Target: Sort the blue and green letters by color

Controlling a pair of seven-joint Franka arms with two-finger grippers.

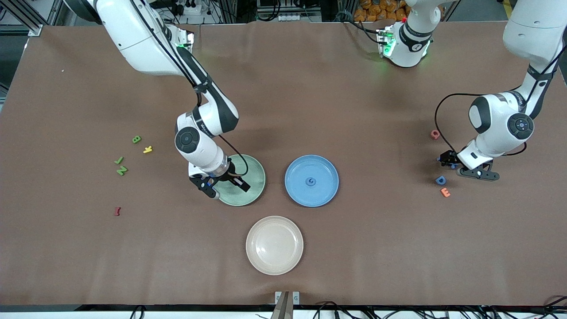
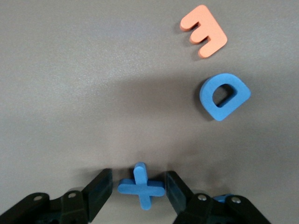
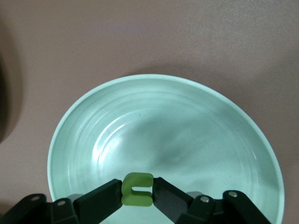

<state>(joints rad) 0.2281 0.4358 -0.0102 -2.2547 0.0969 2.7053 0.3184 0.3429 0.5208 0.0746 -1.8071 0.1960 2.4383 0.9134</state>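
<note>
The right tool (image 3: 137,193) hangs over the green plate (image 1: 254,175), a small green letter (image 3: 137,189) between its fingers and touching both; whether they grip it cannot be told. At the left arm's end of the desk (image 1: 354,102), the left tool (image 2: 140,189) sits low, fingers narrowed on either side of a blue X (image 2: 141,185); a firm grip cannot be told. A blue D (image 2: 223,97) and orange E (image 2: 204,31) lie near. A blue G (image 1: 312,181) rests in the blue plate (image 1: 325,195). Green letters (image 1: 122,170) remain toward the right arm's end.
</note>
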